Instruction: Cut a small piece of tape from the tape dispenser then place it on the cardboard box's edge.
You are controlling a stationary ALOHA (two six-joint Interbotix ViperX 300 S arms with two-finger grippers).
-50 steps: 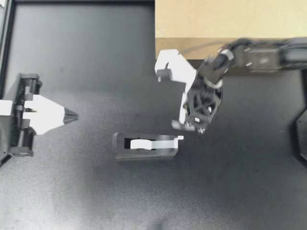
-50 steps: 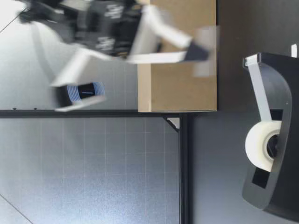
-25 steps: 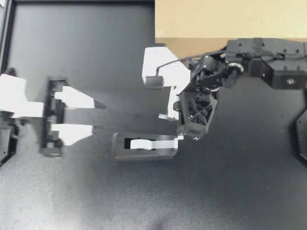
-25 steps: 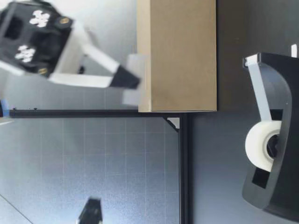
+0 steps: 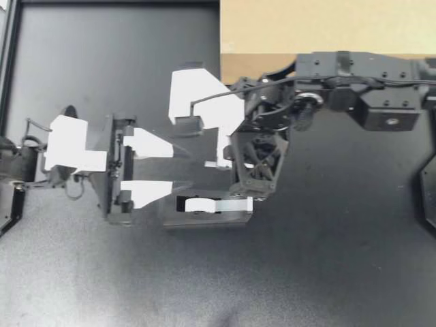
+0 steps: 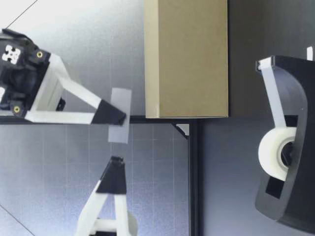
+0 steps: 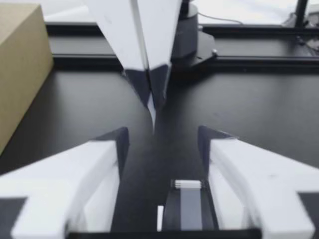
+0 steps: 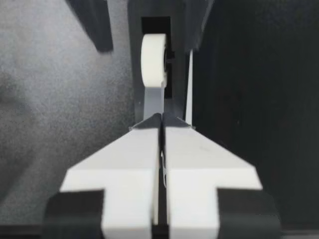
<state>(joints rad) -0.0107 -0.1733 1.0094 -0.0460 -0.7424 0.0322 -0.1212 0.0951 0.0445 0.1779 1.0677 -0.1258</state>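
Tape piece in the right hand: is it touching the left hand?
Apart. In the left wrist view the tape piece hangs from the right hand, between the open fingers of the left hand, clear of both.

Black table (image 5: 102,82), matte. Standing directly on it: dispenser (image 5: 204,219), upright, near the middle; box (image 5: 327,27) at an edge, apart from dispenser.

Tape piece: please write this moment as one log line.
right gripper shut on tape piece | left gripper open, beside it | tape piece not on box
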